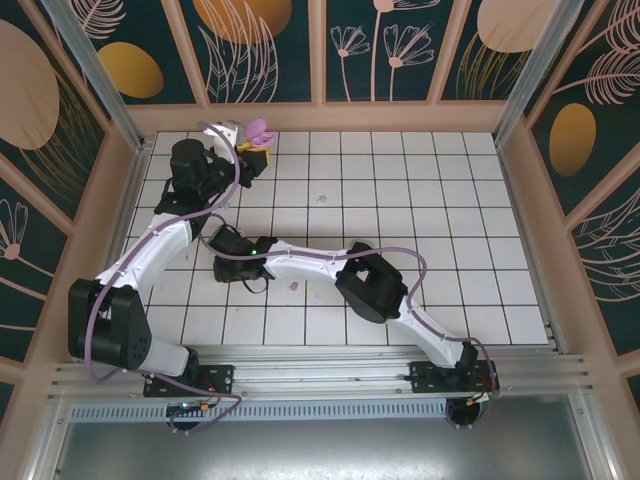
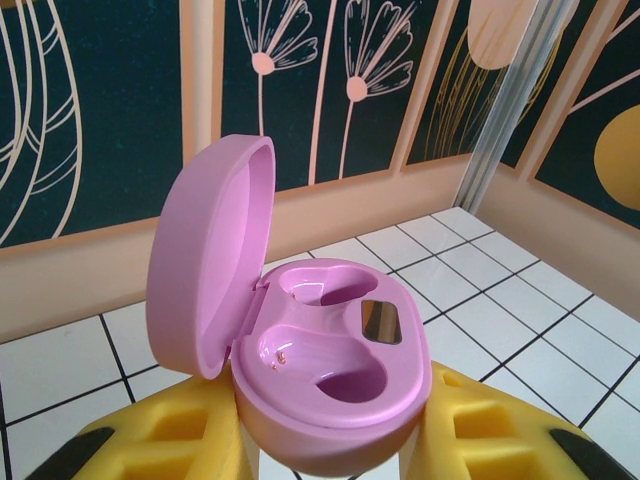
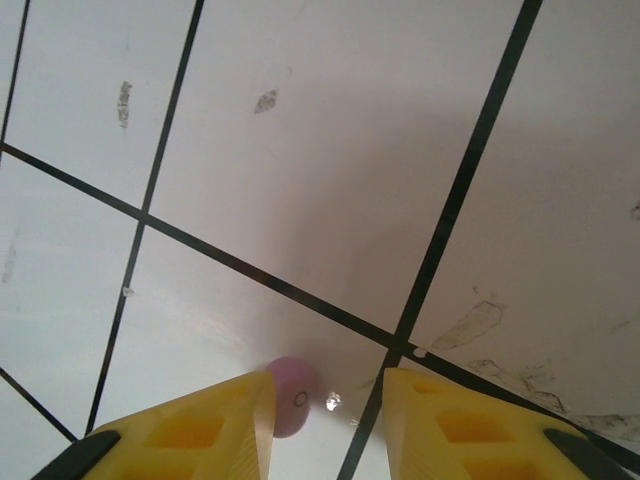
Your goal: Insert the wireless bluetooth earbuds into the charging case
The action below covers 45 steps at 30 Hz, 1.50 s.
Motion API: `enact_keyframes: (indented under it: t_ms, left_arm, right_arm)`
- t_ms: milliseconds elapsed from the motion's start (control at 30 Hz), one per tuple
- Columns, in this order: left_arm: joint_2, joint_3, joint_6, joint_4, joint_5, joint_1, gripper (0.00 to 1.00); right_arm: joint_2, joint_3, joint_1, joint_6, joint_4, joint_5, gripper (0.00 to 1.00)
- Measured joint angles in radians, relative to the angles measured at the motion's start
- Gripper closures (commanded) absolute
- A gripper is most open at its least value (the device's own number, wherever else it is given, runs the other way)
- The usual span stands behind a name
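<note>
Clamping the open pink charging case (image 2: 330, 400) at eleven o'clock above the table (image 1: 450, 250), the left gripper (image 2: 335, 445) presents its empty wells. The right gripper (image 3: 325, 400), jaws apart, straddles the pink-purple earbud (image 3: 292, 395) at its view's six o'clock, poised to pinch.

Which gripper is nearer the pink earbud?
Right. The right gripper is low over the table with the earbud between its open jaws, close beside one of them. The left gripper is away at the table's far edge, holding the open case.
</note>
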Motion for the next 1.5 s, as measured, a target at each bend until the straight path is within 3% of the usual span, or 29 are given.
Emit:
enact_keyframes:
  t_ms: [300, 633, 1100, 1267, 1500]
  left_arm:
    - [0.0, 0.0, 0.008, -0.004, 0.0, 0.0, 0.98]
    - [-0.001, -0.008, 0.025, -0.023, 0.0, 0.0, 0.98]
    - [-0.024, -0.042, 0.035, -0.036, 0.0, 0.0, 0.98]
    - [-0.025, -0.042, 0.035, -0.039, 0.0, 0.0, 0.98]
    - [-0.025, -0.042, 0.035, -0.04, 0.004, 0.0, 0.97]
  right_arm:
    - [0.023, 0.054, 0.003, 0.002, -0.008, 0.0, 0.7]
    - [0.066, 0.101, 0.024, 0.016, -0.058, 0.0, 0.62]
    - [0.087, 0.137, 0.026, 0.024, -0.082, 0.0, 0.62]
    - [0.093, 0.146, 0.026, 0.035, -0.085, 0.0, 0.63]
    - [0.098, 0.15, 0.022, 0.044, -0.097, 0.0, 0.73]
